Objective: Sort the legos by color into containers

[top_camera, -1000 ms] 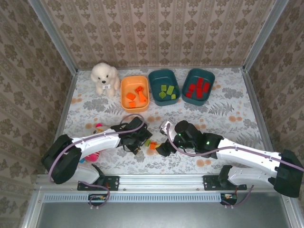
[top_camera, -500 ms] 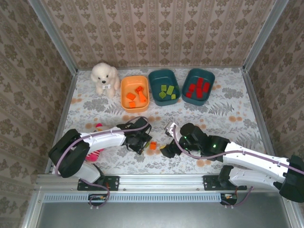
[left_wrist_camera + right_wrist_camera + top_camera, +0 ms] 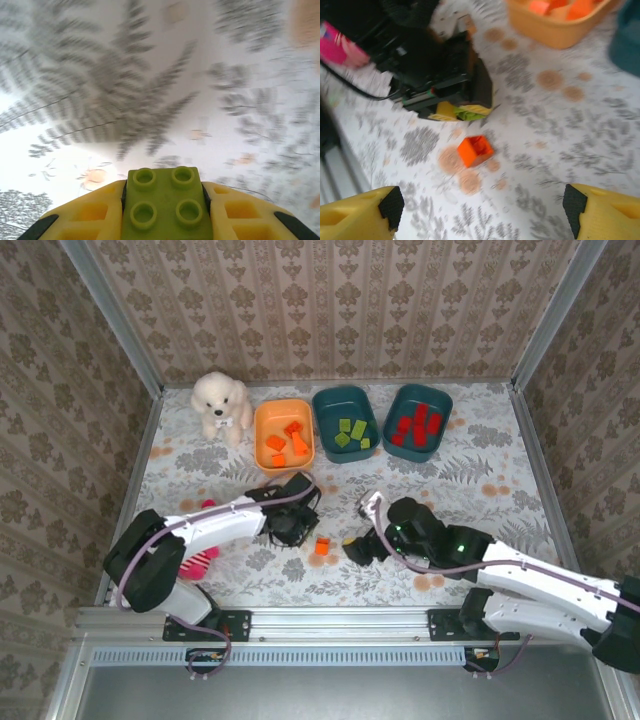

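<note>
- Light green lego (image 3: 165, 205), studs up, is clamped between my left fingers (image 3: 85, 220), with a yellow pad pressed against each side.
- In the top view this grip is near the front of the floral worktop (image 3: 480, 480), a little left of the middle.
- My right fingers (image 3: 355, 217) are spread wide and grasp nothing. They are just right of my left ones.
- One orange lego (image 3: 475, 150) lies loose on the worktop between my two sets of fingers, touching neither.
- Three tubs stand in a row at the far side of the worktop.
- The orange tub (image 3: 259, 440) on the left holds orange legos (image 3: 285, 443).
- The middle teal tub (image 3: 340, 400) holds green legos (image 3: 351, 432).
- The right teal tub (image 3: 430, 392) holds red legos (image 3: 416, 426).
- A white plush dog (image 3: 221, 403) sits upright just left of the orange tub.
- A pink-and-yellow plush toy (image 3: 200, 562) lies by the left edge, partly under my left arm.
</note>
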